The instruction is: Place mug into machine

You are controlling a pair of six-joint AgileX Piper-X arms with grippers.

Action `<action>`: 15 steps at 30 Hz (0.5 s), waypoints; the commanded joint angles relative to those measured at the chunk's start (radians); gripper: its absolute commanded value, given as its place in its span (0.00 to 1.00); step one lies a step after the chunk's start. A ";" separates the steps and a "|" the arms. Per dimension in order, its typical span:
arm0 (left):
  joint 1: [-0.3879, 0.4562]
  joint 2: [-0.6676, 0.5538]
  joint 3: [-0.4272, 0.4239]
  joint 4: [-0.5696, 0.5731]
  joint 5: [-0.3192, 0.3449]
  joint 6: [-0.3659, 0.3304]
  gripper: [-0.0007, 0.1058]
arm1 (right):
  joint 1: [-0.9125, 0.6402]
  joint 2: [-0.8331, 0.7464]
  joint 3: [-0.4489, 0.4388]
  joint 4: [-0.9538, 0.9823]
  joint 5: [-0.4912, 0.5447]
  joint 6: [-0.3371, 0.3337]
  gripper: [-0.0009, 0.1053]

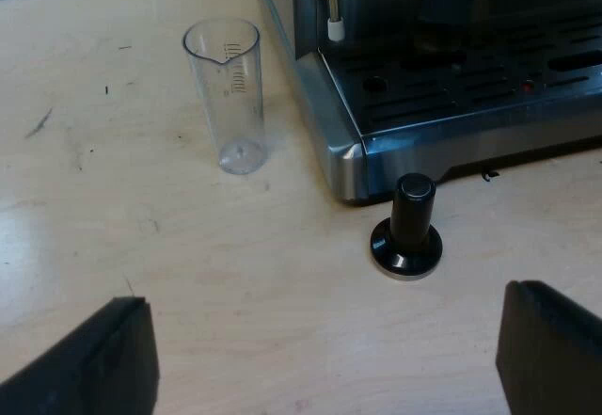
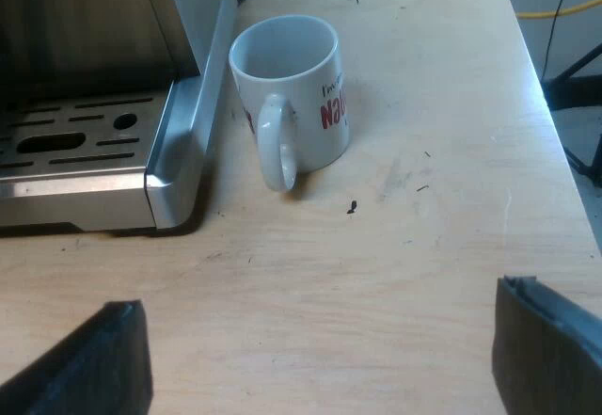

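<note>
Pale table (image 2: pixel 423 246), mug (image 2: pixel 292 95) (upright) near right gripper (image 2: pixel 322 297), tamper (image 1: pixel 406 227) near left gripper (image 1: pixel 327 297)

The white mug (image 2: pixel 299 104) with red letters stands upright and empty on the light wooden table (image 2: pixel 376 274). Its handle points toward the camera. It sits just beside the corner of the silver machine (image 2: pixel 179 166), not on the slotted tray (image 2: pixel 75 142).

Free desk (image 1: pixel 235 274) lies before our left claw (image 1: pixel 324 354); the tamper (image 1: pixel 406 229) and measuring glass (image 1: pixel 229 95) stand at the espresso machine (image 1: pixel 451 104) corner, a gap between them. Before our right claw (image 2: pixel 320 354), the mug (image 2: pixel 290 90) stands just beside the machine, free desk on its other side.
</note>
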 commanded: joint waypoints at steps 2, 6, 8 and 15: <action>-0.003 -0.136 0.001 -0.008 -0.003 -0.011 0.82 | -0.002 -0.036 -0.004 -0.010 -0.005 -0.004 0.94; -0.003 -0.136 0.001 -0.008 0.002 -0.011 0.82 | -0.002 -0.036 -0.004 -0.010 -0.005 -0.004 0.94; -0.003 -0.136 0.001 -0.008 0.011 -0.011 0.82 | -0.002 -0.036 -0.004 -0.010 -0.005 -0.004 0.94; -0.003 -0.104 0.001 -0.015 0.030 -0.011 0.82 | -0.002 -0.036 -0.009 -0.008 -0.017 -0.004 0.94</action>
